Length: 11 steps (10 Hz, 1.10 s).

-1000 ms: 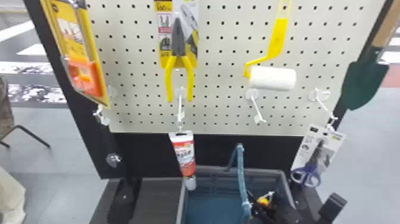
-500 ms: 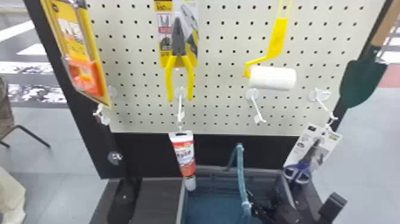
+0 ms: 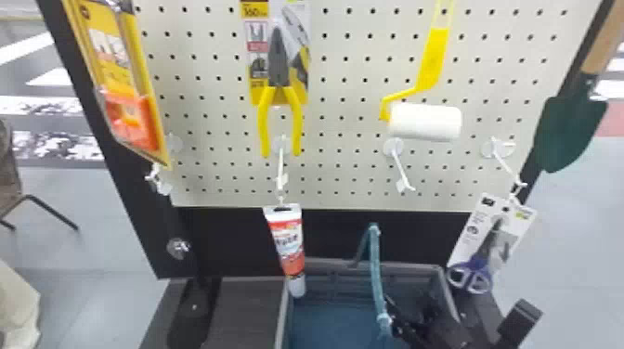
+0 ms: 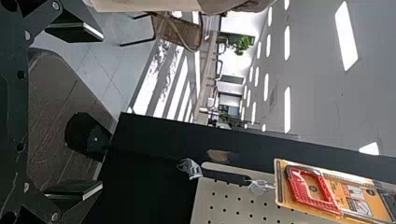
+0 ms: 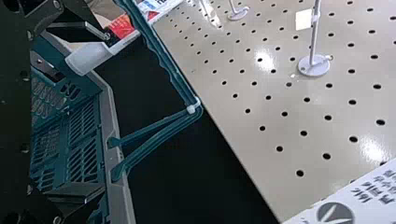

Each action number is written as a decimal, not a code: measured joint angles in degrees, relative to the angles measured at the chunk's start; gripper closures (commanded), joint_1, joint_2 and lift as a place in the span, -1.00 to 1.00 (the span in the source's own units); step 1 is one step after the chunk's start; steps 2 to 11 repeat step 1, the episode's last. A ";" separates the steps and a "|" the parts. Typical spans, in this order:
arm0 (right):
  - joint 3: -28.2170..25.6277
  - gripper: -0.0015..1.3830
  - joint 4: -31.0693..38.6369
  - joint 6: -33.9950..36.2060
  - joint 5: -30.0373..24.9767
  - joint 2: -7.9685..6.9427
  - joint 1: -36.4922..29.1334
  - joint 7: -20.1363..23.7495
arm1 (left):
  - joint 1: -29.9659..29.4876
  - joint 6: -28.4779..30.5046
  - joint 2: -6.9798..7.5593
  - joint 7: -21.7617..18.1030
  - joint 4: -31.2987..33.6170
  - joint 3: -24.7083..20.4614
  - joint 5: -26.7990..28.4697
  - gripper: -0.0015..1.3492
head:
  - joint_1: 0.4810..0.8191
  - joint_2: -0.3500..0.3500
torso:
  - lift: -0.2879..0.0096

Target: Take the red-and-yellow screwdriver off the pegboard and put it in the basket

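"Where are the arms?"

"The right gripper [image 3: 459,325] is low at the bottom right of the head view, over the right part of the basket [image 3: 281,320] and below the packaged scissors [image 3: 471,277]. In its wrist view the right gripper [image 5: 105,112] has its fingers wide apart, with nothing between them."

"And the other?"

"The left gripper [image 4: 100,111] is parked near the left side of the board's black frame [image 4: 154,135]. Its fingers are spread wide too, and it has hold of nothing."

"What hangs on the pegboard [image 3: 343,185]?"

"One saw in a yellow pack [image 3: 127,116], one pair of yellow-handled pliers [image 3: 278,69], one paint roller [image 3: 425,121], one green trowel [image 3: 568,134], that one pack of scissors, tilted, and one glue tube [image 3: 288,246], cap down. The lower row has four white hooks [image 3: 402,174]; the tube hangs from the second from the left, the scissors from the rightmost."

"How many containers?"

"One, the basket, with teal lattice walls, a grey rim and its teal handle [image 3: 378,278] upright. The arm hides part of the inside, so its contents can't be fully told."

"And the red-and-yellow screwdriver?"

"Its place can't be told; neither gripper holds it."
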<state>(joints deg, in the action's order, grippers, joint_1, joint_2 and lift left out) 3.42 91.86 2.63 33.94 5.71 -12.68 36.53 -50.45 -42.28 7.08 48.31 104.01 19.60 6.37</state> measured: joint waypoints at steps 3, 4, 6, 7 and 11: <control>-0.07 -0.76 1.42 0.00 -1.24 0.06 -0.28 -0.38 | -0.01 0.01 -0.04 0.01 0.00 0.00 0.04 -0.72 | -0.60 0.00 | 0.26; -0.07 -0.76 1.42 0.00 -1.24 0.06 -0.28 -0.38 | -0.01 0.01 -0.04 0.01 0.00 0.00 0.04 -0.72 | -0.60 0.00 | 0.26; -0.07 -0.76 1.42 0.00 -1.24 0.06 -0.28 -0.38 | -0.01 0.01 -0.04 0.01 0.00 0.00 0.04 -0.72 | -0.60 0.00 | 0.26; -0.07 -0.76 1.42 0.00 -1.24 0.06 -0.28 -0.38 | -0.01 0.01 -0.04 0.01 0.00 0.00 0.04 -0.72 | -0.60 0.00 | 0.26; -0.07 -0.76 1.42 0.00 -1.24 0.06 -0.28 -0.38 | -0.01 0.01 -0.04 0.01 0.00 0.00 0.04 -0.72 | -0.60 0.00 | 0.26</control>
